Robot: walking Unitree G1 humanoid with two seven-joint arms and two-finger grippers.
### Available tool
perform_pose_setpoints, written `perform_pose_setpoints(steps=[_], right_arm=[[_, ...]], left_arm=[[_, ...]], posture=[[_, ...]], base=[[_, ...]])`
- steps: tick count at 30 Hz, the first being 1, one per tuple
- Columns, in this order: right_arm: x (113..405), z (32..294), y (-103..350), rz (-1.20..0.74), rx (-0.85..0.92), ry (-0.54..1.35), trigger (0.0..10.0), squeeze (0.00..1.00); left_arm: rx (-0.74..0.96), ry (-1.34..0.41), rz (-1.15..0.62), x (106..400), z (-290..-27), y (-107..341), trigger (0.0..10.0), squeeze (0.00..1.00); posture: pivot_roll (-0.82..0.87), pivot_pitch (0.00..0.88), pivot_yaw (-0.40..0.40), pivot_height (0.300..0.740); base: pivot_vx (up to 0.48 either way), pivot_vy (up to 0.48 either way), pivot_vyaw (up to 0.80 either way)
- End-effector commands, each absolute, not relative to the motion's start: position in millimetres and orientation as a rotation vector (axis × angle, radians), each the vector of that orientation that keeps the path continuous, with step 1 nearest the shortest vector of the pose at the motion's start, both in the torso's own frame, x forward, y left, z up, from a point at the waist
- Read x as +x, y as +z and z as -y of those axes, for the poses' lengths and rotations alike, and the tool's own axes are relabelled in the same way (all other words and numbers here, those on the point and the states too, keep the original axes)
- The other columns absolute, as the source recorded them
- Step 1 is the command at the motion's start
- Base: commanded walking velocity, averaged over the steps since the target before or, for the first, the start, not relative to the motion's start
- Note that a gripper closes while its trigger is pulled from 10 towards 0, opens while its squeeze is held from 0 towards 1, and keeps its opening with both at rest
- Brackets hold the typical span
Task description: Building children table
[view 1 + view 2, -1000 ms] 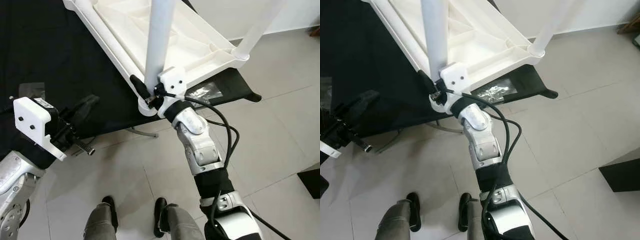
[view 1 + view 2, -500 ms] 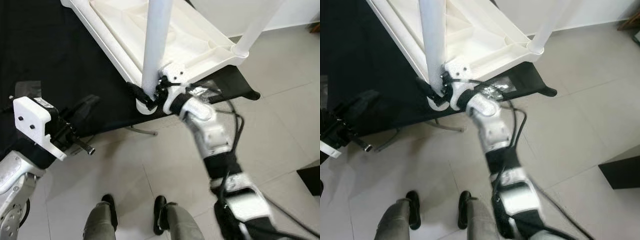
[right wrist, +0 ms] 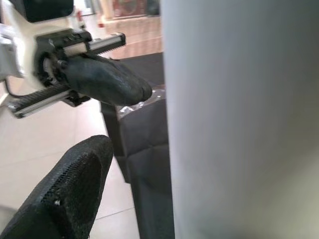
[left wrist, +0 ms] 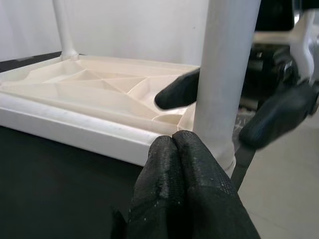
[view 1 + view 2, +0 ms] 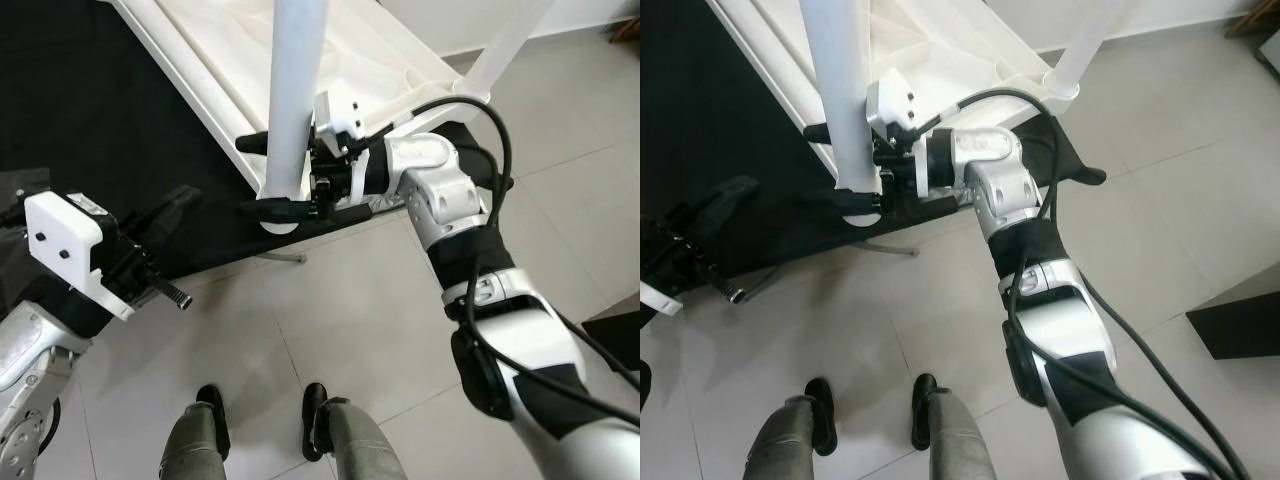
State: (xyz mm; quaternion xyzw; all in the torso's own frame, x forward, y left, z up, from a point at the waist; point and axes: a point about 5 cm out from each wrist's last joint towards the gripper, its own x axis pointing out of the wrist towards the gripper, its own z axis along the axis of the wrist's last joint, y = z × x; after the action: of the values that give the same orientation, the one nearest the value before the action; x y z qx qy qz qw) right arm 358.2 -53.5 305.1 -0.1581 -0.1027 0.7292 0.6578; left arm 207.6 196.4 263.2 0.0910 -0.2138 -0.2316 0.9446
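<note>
Since the earlier frames the right arm has swung round from below the corner to the side of it, so that the right tool (image 5: 275, 175) now reaches across horizontally and straddles the nearest leg (image 5: 292, 90) just above its socket. The fingers stand wide, one on each side of the leg, and contact with the tube cannot be confirmed. The task's thing, the white children's table top (image 5: 225, 70), lies upside down on a black-covered table (image 5: 90, 120) with its ribbed underside facing up; the gripped corner lies just inside the near edge, presumably to leave room for the tool around the socket. A second leg (image 5: 500, 50) stands in the far right corner socket. The sideways approach appears chosen so the fingers can brace or turn the upright tube while it is seated. The left tool (image 4: 182, 164) is held low and to the left above the black-covered table, its fingers pressed together and empty, pointing toward the same corner. The robot's feet stand on the floor just short of the table.
</note>
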Motion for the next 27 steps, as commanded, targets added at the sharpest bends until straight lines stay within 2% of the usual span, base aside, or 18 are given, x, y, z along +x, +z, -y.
perform_pose_setpoints(steps=[1, 2, 4, 5, 16, 19, 20, 21, 24, 26, 27], right_arm=[[358, 55, 303, 0.221, -0.366, 1.698, 8.9, 0.0], [359, 57, 304, 0.215, -0.372, 1.712, 2.5, 0.0], [359, 58, 305, 0.204, -0.383, 1.73, 2.5, 0.0], [360, 60, 306, 0.195, -0.389, 1.747, 0.0, 0.0], [367, 72, 303, 0.154, -0.39, 1.728, 0.0, 0.0], [373, 93, 295, 0.133, -0.403, 1.617, 0.0, 0.0], [373, 93, 295, 0.133, -0.403, 1.617, 0.0, 0.0], [380, 111, 288, 0.103, -0.426, 1.463, 0.0, 0.0], [383, 117, 285, 0.091, -0.436, 1.405, 0.0, 0.0], [389, 129, 273, 0.057, -0.412, 1.24, 0.0, 0.0], [389, 129, 273, 0.057, -0.412, 1.24, 0.0, 0.0]], left_arm=[[0.204, -0.492, 0.418, 202, -195, 262, 10.0, 0.0], [0.206, -0.494, 0.416, 201, -194, 262, 10.0, 0.0], [0.205, -0.498, 0.418, 200, -193, 262, 10.0, 0.0], [0.204, -0.5, 0.419, 199, -193, 263, 10.0, 0.0], [0.189, -0.593, 0.402, 184, -193, 260, 10.0, 0.0], [0.127, -0.715, 0.384, 168, -190, 259, 10.0, 0.0], [0.127, -0.715, 0.384, 168, -190, 259, 10.0, 0.0], [0.11, -0.74, 0.379, 166, -188, 258, 10.0, 0.0], [0.104, -0.748, 0.379, 166, -187, 258, 10.0, 0.0], [0.085, -0.767, 0.38, 166, -185, 257, 10.0, 0.0], [0.085, -0.767, 0.38, 166, -185, 257, 10.0, 0.0]], posture=[[0.18, 0.381, -0.183, 0.74], [0.18, 0.382, -0.184, 0.74], [0.19, 0.387, -0.188, 0.74], [0.19, 0.389, -0.19, 0.74], [0.18, 0.39, -0.194, 0.74], [0.17, 0.385, -0.192, 0.74], [0.17, 0.385, -0.192, 0.74], [0.16, 0.382, -0.191, 0.74], [0.16, 0.382, -0.191, 0.74], [0.14, 0.379, -0.195, 0.74], [0.14, 0.379, -0.195, 0.74]], base=[[0.0, 0.0, 0.0], [0.0, 0.0, 0.0], [0.0, 0.0, 0.0], [0.0, 0.0, 0.0], [0.0, 0.0, 0.0], [0.0, 0.0, 0.0], [0.0, 0.0, 0.0], [0.0, 0.0, 0.0], [0.0, 0.0, 0.0], [0.0, 0.0, 0.0], [0.0, 0.0, 0.0]])
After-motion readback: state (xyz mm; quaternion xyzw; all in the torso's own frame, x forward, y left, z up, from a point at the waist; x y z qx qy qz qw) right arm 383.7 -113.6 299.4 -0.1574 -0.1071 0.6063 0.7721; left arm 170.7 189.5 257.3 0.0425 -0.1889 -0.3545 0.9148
